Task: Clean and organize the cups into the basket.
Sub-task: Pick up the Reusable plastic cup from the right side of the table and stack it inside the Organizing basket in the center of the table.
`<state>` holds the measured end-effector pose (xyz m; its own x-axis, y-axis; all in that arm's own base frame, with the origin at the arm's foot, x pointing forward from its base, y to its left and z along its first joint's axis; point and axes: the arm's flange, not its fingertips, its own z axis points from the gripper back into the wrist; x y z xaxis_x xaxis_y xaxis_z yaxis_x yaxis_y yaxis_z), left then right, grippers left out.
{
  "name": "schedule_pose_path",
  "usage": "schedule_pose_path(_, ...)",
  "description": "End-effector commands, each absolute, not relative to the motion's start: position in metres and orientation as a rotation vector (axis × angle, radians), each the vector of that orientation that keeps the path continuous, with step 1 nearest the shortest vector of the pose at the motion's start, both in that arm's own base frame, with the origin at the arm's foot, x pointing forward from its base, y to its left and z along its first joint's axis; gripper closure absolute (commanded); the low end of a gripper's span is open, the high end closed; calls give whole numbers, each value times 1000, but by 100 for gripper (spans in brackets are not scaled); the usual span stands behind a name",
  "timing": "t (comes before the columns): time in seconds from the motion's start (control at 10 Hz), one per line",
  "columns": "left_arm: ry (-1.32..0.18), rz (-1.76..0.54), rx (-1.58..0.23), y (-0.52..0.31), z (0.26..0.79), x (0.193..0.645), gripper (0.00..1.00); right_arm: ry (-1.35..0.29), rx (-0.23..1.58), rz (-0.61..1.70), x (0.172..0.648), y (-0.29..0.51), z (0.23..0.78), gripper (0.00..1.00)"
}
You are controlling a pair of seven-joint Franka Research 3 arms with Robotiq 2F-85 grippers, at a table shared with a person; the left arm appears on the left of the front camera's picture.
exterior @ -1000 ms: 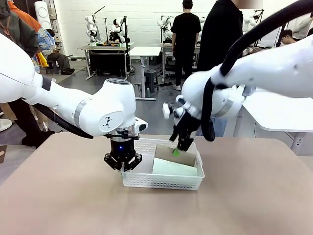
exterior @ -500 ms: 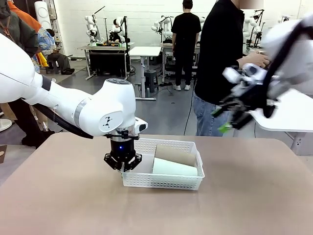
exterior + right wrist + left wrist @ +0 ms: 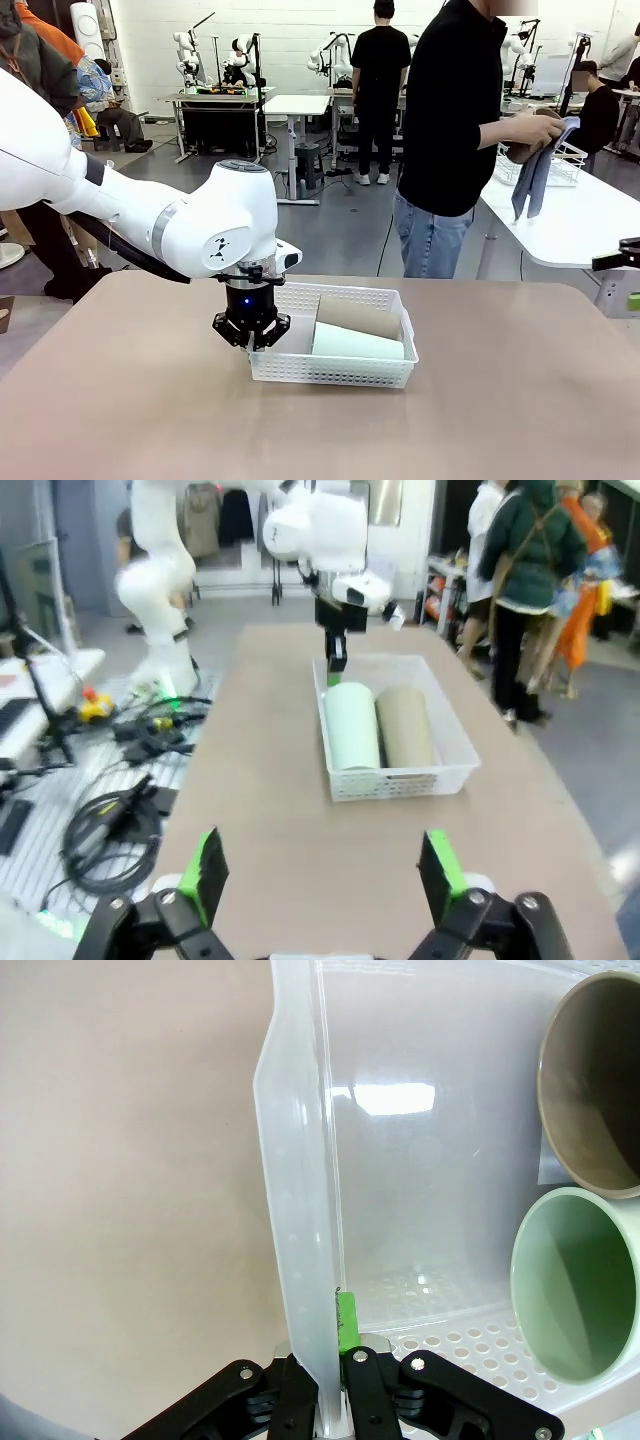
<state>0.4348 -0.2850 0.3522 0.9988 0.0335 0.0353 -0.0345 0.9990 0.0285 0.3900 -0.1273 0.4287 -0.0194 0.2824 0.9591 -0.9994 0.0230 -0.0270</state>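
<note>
Left gripper point(image 3: 250, 335) was pinched shut on the left end wall of the basket point(image 3: 330, 372). In the left wrist view the thin white wall ran up between the fingers, with one green pad point(image 3: 346, 1322) flat against its inner face.

The two cups lay on their sides in the right part of the basket, apart from that gripper, with bare basket floor between. The mint cup point(image 3: 355, 343) was on the robot's side and the tan cup point(image 3: 358, 318) was behind it. They lay side by side, mouths turned toward the gripped end.

The basket sat mid-table point(image 3: 150, 420).

Right gripper point(image 3: 322, 870) had its pads spread wide and held nothing. It was well apart from the basket, looking down the table at the basket's far end.

A person stood beyond the far edge with a grey-blue cloth point(image 3: 535, 175) in hand.
</note>
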Motion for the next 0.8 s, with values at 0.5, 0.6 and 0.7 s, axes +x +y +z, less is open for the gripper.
schedule_pose_path(0.5,-34,34,33,-285,351,434,100,-1011,982,1332,426,-145,386,0)
schedule_pose_path(0.6,-34,34,33,-285,351,434,100,-1011,982,1332,426,-145,386,0)
schedule_pose_path(0.7,-34,34,33,-285,351,434,100,-1011,982,1332,426,-145,386,0)
